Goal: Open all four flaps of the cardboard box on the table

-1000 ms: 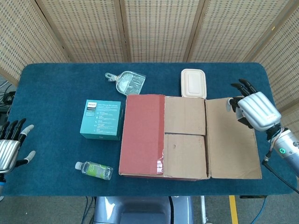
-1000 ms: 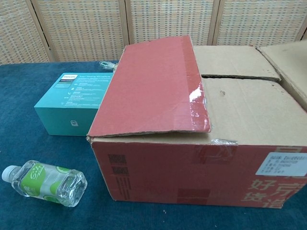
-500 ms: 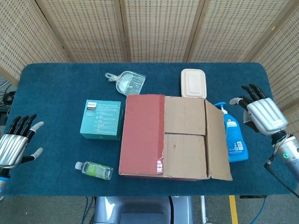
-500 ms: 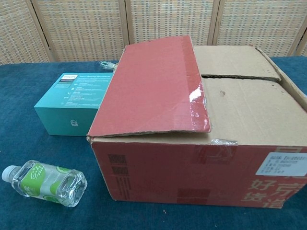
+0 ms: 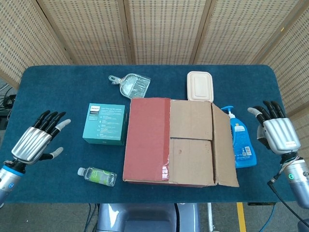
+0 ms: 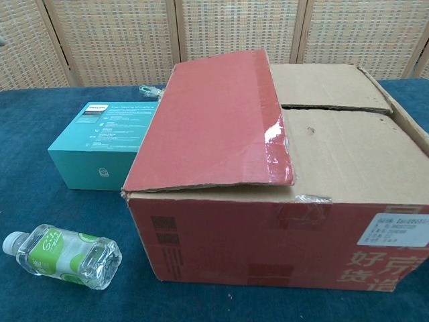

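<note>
With both hands spread and empty, the red-taped brown cardboard box (image 5: 169, 141) may be shoved when the left hand (image 5: 36, 143) lifts the red flap (image 5: 147, 137); the blue soap bottle (image 5: 240, 143) just inside the right hand's (image 5: 275, 133) fingers probably risks toppling.

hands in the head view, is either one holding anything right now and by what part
Nothing is held. The left hand and the right hand both hover with fingers spread, clear of the cardboard box.

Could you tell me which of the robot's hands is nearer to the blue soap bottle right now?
The right hand. It hovers just beside the blue soap bottle, apart from it, while the left hand is across the table, beyond the cardboard box.
</note>
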`<state>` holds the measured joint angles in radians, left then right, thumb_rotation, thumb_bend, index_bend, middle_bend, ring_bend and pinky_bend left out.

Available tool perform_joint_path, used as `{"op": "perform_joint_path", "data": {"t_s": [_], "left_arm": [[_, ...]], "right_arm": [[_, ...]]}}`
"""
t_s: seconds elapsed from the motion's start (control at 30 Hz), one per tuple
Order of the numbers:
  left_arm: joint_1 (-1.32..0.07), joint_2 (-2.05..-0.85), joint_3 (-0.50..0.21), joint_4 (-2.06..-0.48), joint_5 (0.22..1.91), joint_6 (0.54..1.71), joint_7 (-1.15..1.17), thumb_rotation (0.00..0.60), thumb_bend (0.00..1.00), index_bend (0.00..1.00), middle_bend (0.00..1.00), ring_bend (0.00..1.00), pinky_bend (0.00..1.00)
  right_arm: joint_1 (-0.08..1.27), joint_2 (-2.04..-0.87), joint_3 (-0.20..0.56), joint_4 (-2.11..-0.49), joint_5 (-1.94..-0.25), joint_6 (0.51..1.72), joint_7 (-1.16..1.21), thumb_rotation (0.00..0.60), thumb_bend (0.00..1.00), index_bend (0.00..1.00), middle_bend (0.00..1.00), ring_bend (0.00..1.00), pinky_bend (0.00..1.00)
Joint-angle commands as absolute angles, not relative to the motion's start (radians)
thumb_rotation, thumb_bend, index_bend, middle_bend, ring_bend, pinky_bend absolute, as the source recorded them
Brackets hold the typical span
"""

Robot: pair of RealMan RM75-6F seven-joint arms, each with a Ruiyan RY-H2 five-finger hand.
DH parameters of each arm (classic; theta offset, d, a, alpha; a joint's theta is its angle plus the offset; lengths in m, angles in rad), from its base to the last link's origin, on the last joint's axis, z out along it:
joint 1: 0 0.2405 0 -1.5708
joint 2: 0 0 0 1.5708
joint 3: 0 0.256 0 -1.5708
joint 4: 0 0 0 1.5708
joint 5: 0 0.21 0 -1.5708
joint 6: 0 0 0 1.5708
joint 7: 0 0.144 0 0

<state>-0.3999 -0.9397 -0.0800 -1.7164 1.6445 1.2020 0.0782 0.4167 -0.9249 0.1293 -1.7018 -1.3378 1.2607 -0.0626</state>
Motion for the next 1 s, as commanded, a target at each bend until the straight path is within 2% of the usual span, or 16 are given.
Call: {"op": "perform_joint_path", "data": {"t_s": [0.03, 0.17, 0.27, 0.33, 0.63, 0.9, 1.0], "left_arm": [[-0.434, -0.927, -0.089, -1.728, 1.664, 1.174, 0.058, 0.521, 0.3, 0.09, 0.0, 0.0, 0.0], [-0.486, -0.91, -0.099, -1.743, 1.698, 1.137, 0.031, 0.524, 0.35, 0.08, 0.0, 0.0, 0.0], [-0.516, -0.902, -0.105, -1.752, 1.716, 1.116, 0.01, 0.525, 0.5, 0.08, 0.0, 0.0, 0.0], [-0.549, -0.892, -0.11, -1.761, 1.738, 1.089, -0.014, 0.524, 0.65, 0.08, 0.0, 0.0, 0.0], [-0.72, -0.854, -0.126, -1.782, 1.842, 0.984, -0.223, 0.522, 0.98, 0.08, 0.0, 0.0, 0.0], [-0.871, -0.883, -0.149, -1.775, 1.866, 0.875, -0.336, 0.522, 1.0, 0.11, 0.01, 0.0, 0.0], [-0.944, -0.909, -0.155, -1.76, 1.863, 0.815, -0.387, 0.561, 1.0, 0.15, 0.03, 0.0, 0.0]], "right_arm": [[0.388, -0.949, 0.124, -1.716, -1.313, 1.291, -0.103, 0.6, 0.9, 0.15, 0.17, 0.0, 0.02], [0.363, -0.97, 0.123, -1.725, -1.3, 1.316, -0.12, 0.6, 0.92, 0.15, 0.16, 0.0, 0.02], [0.355, -0.978, 0.122, -1.725, -1.298, 1.325, -0.123, 0.6, 0.93, 0.15, 0.16, 0.0, 0.02], [0.345, -0.986, 0.12, -1.727, -1.295, 1.333, -0.125, 0.6, 0.93, 0.14, 0.16, 0.0, 0.02], [0.312, -1.011, 0.113, -1.728, -1.289, 1.349, -0.124, 0.6, 0.93, 0.14, 0.16, 0.0, 0.02], [0.3, -1.011, 0.116, -1.729, -1.297, 1.348, -0.114, 0.6, 0.93, 0.14, 0.16, 0.0, 0.02], [0.297, -1.008, 0.119, -1.729, -1.297, 1.343, -0.11, 0.6, 0.93, 0.14, 0.16, 0.0, 0.02]]}}
